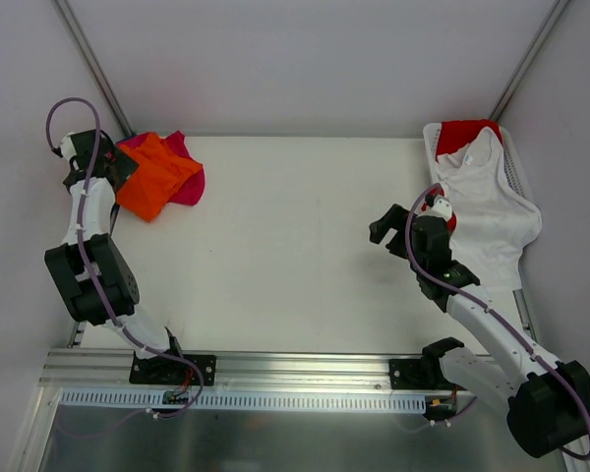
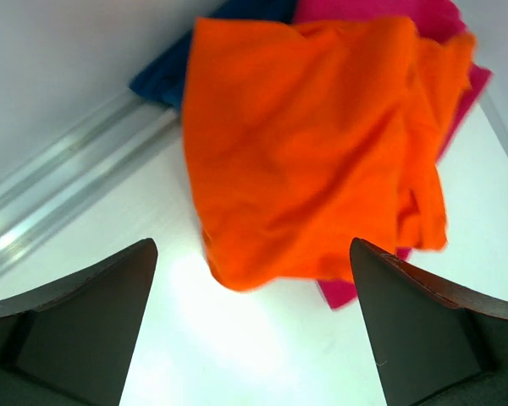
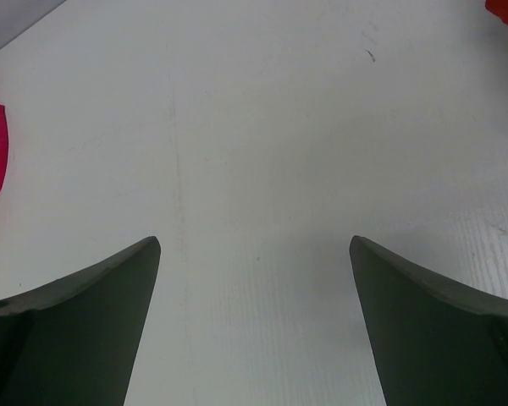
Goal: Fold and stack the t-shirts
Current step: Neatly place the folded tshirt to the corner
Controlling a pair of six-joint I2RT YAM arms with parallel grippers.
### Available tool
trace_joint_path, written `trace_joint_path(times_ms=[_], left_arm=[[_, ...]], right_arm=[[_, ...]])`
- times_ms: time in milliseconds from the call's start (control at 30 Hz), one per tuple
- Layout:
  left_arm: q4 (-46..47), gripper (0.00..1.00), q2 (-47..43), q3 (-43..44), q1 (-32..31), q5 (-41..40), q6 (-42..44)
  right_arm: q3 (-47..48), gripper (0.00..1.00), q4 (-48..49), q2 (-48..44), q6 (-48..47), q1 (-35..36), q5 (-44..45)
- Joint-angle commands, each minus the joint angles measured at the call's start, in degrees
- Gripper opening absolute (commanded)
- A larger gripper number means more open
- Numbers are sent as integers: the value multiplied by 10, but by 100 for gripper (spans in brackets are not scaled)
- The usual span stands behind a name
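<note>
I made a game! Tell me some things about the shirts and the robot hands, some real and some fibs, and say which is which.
1. The orange shirt lies on top of the pink shirt. True.
2. The left gripper is holding the orange shirt. False: it is open and holds nothing.
3. The white shirt hangs over the basket. True.
4. The right gripper is shut. False: it is open, above the bare table.
</note>
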Motion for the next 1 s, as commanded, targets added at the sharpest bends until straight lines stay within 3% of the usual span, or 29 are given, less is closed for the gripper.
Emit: trace_joint_path(times_ms=[0,167,233,300,500,667,967], left_arm=[[3,98,-39,-22,-64,-20,-22],[11,95,-83,-34,-143,-5,-7],[18,96,-105,-48,-177,-9,24],[27,95,-133,-62,-208,54,47],[31,94,-234,-99,-288,204,67],[17,99,-370,-128,-302,223,105],[-38,99,-479,-143,-302,240,206]], right_arm=[[-2,99,35,1,0,5,-10],[25,99,11,2,-33,14,-8],[42,99,-1,0,-53,14,-57],[64,99,-21,-7,-77,14,-106],[107,99,-60,-51,-98,26,-120],[131,99,-90,-90,-105,43,-142],[163,99,-106,-128,-114,102,-150]])
